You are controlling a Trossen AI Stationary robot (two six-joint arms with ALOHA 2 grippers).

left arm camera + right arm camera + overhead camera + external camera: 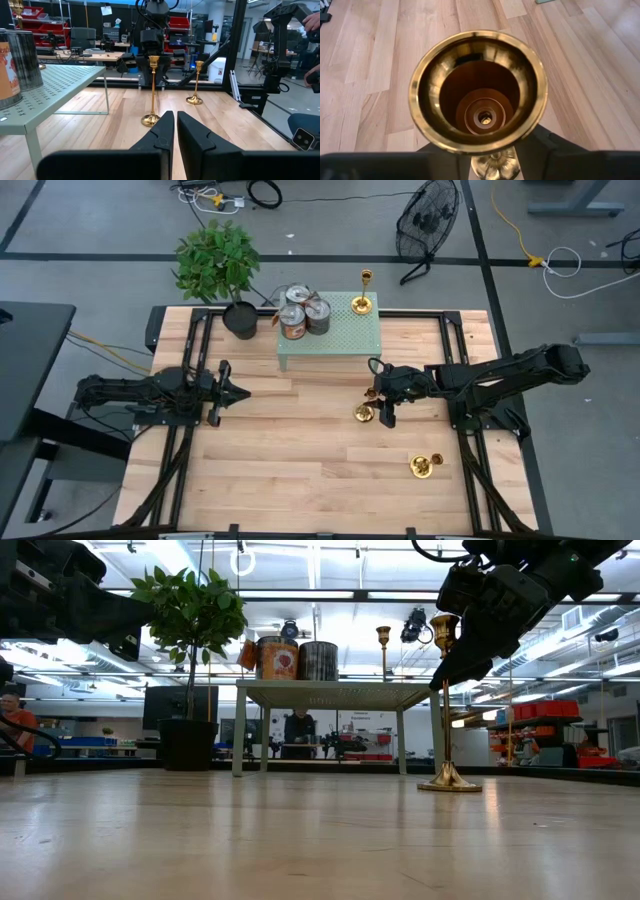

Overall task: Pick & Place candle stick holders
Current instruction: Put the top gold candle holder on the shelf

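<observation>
Three gold candle stick holders show. One [364,414] stands on the wooden table right of centre, and my right gripper [381,408] is part open around it just under its cup [477,90]. A second [423,466] stands on its round base nearer the front right. The third [362,292] stands on the green perforated stand [330,345] at the back. My left gripper [238,391] waits level at the table's left, shut and holding nothing. My right gripper has the stem's top [492,164], right below the cup, between its two fingers [445,156], one on each side. The fingers slant down at it from the table's right and lie across the stem. The holder stands upright, its base [448,781] on the table.
Several tins [303,313] stand on the green stand beside the third holder. A potted plant [218,265] sits at the table's back left. Bare wood lies between the arms and toward the near edge. A person [12,720] shows in the room beyond.
</observation>
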